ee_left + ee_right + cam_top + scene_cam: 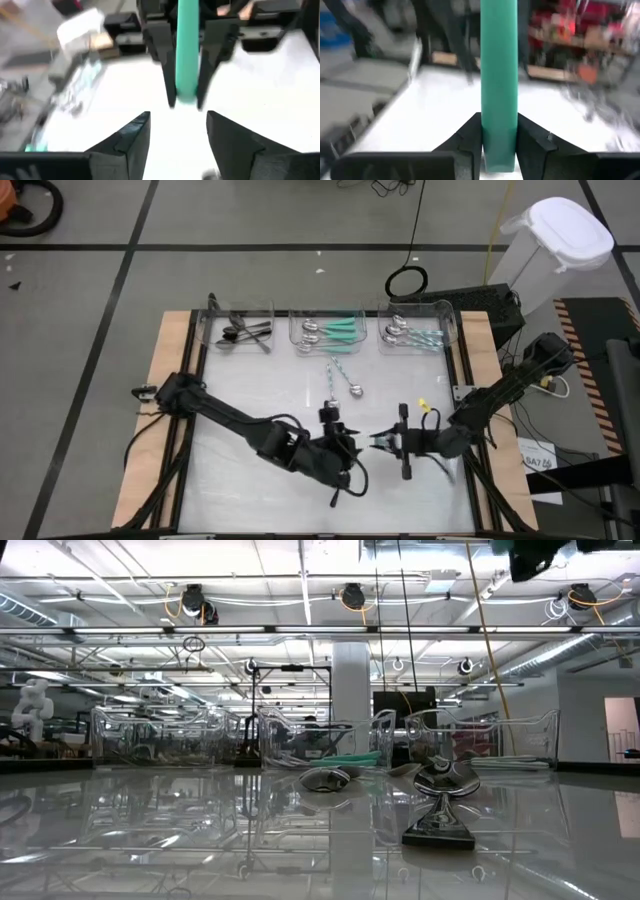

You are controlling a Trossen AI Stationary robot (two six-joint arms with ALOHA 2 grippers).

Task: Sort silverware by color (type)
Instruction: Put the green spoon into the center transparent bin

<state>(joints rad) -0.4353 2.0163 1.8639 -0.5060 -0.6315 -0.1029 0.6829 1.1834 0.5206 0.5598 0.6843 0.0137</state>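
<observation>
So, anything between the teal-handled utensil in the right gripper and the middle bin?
Two loose spoons lie flat on the table between the right gripper and the middle bin; a raised carry should clear them. The open left gripper faces the teal-handled utensil closely.

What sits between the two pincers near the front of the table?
A teal-green utensil handle. The right wrist view shows the right pincer shut on it; the left wrist view shows it beyond the open left pincer.
</observation>
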